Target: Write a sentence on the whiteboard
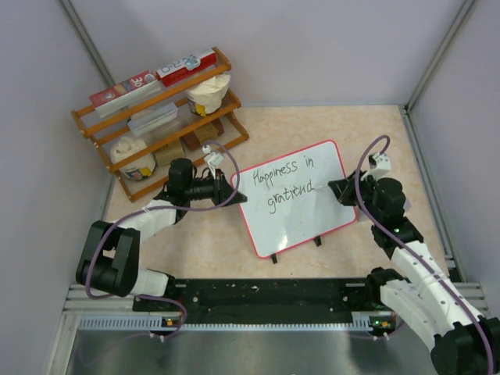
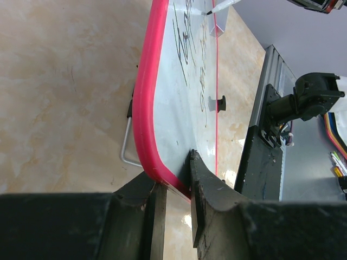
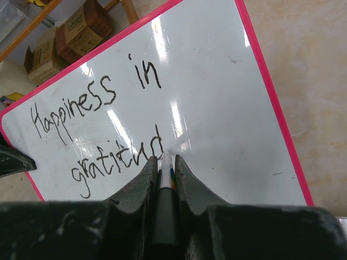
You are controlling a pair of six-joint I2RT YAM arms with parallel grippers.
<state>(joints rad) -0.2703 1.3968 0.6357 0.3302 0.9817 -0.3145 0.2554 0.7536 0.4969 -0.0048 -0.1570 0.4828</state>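
- Writing is the step in hand: the sentence (image 1: 285,185) reads "Happiness in gratitud" in two lines, so I judge that the last letter is not yet written.
- The right gripper (image 3: 164,161) is pressed together on a marker (image 3: 163,183). The marker points left, away from the gripper, and its tip touches the board just after the "d".
- The left gripper (image 1: 236,194) pinches the left corner of the whiteboard (image 1: 308,223), one finger on each face of the red rim, and so steadies it.
- The whiteboard stands in the middle of the surface (image 1: 195,242), between the two arms. Its long axis runs from left to right, with the right end turned a little toward the far side. Both lines of writing follow this axis. Small black feet show under its near edge.
- The next move, I think, calls for a small, light stroke to the right of the "d", with the tip kept on the board and the left grip kept firm, so that the board does not slide.
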